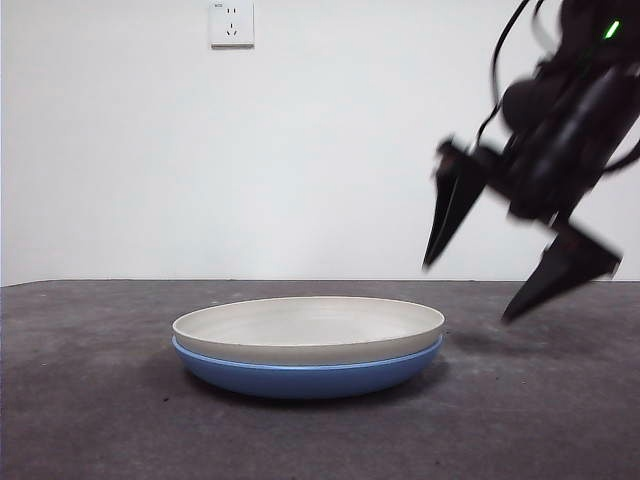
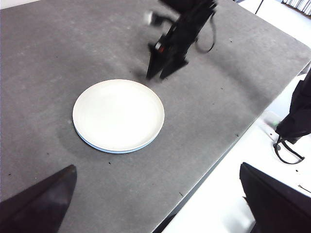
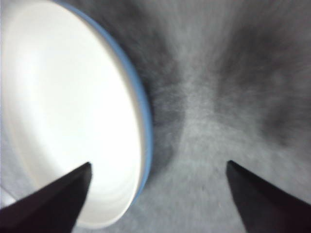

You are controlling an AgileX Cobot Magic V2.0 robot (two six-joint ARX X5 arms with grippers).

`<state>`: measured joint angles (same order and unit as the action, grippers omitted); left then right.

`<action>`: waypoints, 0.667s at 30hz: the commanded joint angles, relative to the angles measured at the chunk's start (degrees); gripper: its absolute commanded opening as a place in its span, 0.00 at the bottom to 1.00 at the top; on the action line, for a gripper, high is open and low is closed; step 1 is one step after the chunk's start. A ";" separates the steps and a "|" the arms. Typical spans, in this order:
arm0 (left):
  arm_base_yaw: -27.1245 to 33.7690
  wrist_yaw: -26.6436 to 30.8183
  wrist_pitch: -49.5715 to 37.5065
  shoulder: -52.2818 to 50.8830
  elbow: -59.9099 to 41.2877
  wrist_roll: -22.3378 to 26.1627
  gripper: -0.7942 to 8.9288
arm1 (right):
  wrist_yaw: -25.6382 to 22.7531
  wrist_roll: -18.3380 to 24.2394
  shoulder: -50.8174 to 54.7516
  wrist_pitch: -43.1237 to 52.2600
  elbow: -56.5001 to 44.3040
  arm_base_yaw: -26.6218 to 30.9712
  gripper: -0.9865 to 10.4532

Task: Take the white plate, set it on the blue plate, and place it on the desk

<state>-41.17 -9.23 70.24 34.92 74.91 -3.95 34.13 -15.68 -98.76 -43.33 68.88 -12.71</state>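
Observation:
The white plate (image 1: 308, 327) (image 2: 118, 114) (image 3: 58, 111) lies nested in the blue plate (image 1: 305, 374) (image 2: 112, 149) (image 3: 144, 116) in the middle of the desk (image 1: 90, 400). Only a thin blue rim shows under it in the wrist views. My right gripper (image 1: 520, 270) (image 3: 158, 179) hovers open just off the plates' right edge, above the desk, holding nothing. It also shows as a blurred dark shape (image 2: 165, 60) in the left wrist view. My left gripper (image 2: 155, 194) hangs open high above the desk's near edge, well away from the plates.
A wall socket (image 1: 231, 23) sits on the white wall behind. The desk's edge (image 2: 214, 160) runs beside a white surface, where a black object (image 2: 296, 116) stands.

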 commanded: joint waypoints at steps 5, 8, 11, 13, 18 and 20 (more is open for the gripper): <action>-0.52 -0.24 -0.72 0.24 0.66 0.00 0.67 | -5.05 4.76 14.95 -7.19 1.38 2.69 0.62; -0.52 -0.24 -0.90 0.24 0.66 0.00 0.67 | -8.46 6.14 22.97 -10.97 1.38 2.78 0.65; -0.52 -0.24 -0.90 0.24 0.66 0.02 0.67 | -8.70 7.63 30.82 -14.03 1.38 2.62 0.65; -0.52 -0.24 -0.90 0.24 0.66 0.02 0.67 | -8.70 7.89 36.61 -15.58 1.38 2.27 0.65; -0.52 -0.24 -0.94 0.24 0.66 0.00 0.67 | -9.66 8.28 50.03 -19.10 1.38 1.97 0.65; -0.52 -0.24 -0.92 0.24 0.66 0.00 0.67 | -11.39 8.37 54.38 -21.24 1.38 1.97 0.65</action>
<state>-41.17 -9.23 70.08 34.92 74.91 -3.95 23.40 -8.12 -45.36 -64.07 69.25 -10.50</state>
